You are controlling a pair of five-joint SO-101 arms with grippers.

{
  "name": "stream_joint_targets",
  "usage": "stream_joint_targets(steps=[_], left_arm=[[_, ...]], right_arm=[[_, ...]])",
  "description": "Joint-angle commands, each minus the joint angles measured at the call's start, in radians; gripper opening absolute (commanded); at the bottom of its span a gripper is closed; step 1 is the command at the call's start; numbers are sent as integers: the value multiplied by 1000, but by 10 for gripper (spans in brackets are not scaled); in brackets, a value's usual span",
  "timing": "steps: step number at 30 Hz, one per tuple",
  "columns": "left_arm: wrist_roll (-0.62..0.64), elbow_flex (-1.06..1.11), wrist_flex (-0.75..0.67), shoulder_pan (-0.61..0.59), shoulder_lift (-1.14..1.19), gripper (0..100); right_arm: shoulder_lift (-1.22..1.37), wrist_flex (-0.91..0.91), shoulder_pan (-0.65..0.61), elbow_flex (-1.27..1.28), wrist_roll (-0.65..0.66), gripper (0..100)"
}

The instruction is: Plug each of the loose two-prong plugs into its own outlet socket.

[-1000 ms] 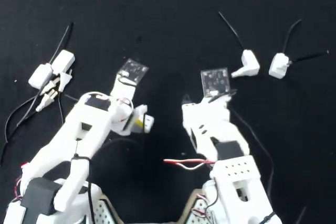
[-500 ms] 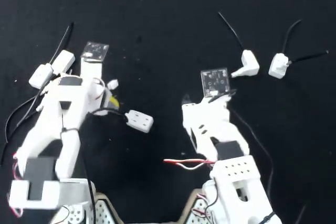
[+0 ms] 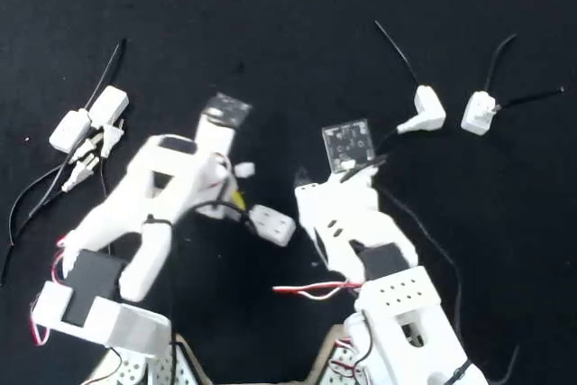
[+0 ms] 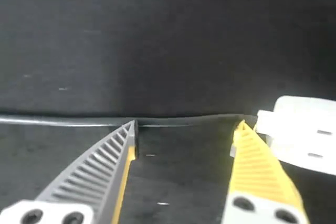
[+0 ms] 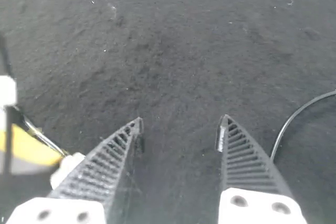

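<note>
A white outlet socket block (image 3: 272, 224) lies on the black table between the two arms; it also shows beside the yellow finger as the socket block (image 4: 302, 135), its two slots facing up. My left gripper (image 3: 239, 185) (image 4: 186, 129) is open over the socket's black cable (image 4: 63, 121), holding nothing. My right gripper (image 3: 302, 179) (image 5: 181, 124) is open above bare cloth, just right of the socket. Two white socket blocks with plugs (image 3: 428, 110) (image 3: 478, 114) in them lie at the far right. A cluster of white plugs (image 3: 90, 132) lies at the far left.
Thin black cables run from the plugs on the right (image 3: 397, 47) and from the cluster on the left (image 3: 36, 191). The black cloth (image 3: 288, 51) covers the table. The other arm's yellow finger (image 5: 21, 150) sits close beside my right gripper.
The left arm swung out to the left cluster and came back to the centre. The socket block now lies a little farther right and nearer. The right arm turned slightly left.
</note>
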Motion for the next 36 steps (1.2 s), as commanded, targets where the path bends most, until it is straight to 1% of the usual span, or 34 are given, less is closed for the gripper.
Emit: stream_joint_targets(steps=[1, 4, 8, 11, 13, 14, 18, 20, 22, 24, 28, 31, 36], left_arm=[[38, -81, 35, 35, 0, 295], [38, -140, 117, 5, 0, 295], [34, -243, 281, -18, 0, 295], [-5, -291, 404, 2, 0, 295], [-57, -272, 423, 41, 0, 295], [-72, -251, 419, 61, 0, 295], [-78, -171, 307, 150, 0, 295], [-58, -154, 269, 191, 0, 295], [-15, -156, 255, 237, 0, 295], [14, -160, 239, 278, 0, 295], [100, -159, 130, 295, 9, 295], [178, -140, 31, 257, 11, 295], [292, -120, -112, 150, 8, 295]], right_arm=[[-22, -21, -17, -10, -2, 219], [-22, -20, -12, -13, -3, 219], [-22, -21, -11, -15, -6, 219], [-22, -21, 5, -16, -8, 219], [-22, -17, 60, -33, -11, 219], [-22, -15, 101, -45, -20, 219], [-22, -20, 334, -94, -163, 219], [-19, -21, 405, -102, -201, 219], [-18, -21, 404, -101, -207, 219], [-16, -15, 364, -97, -207, 219], [-21, -21, 310, -77, -180, 219], [-22, -21, 293, -76, -155, 219], [-22, -23, 293, -74, -152, 219]])
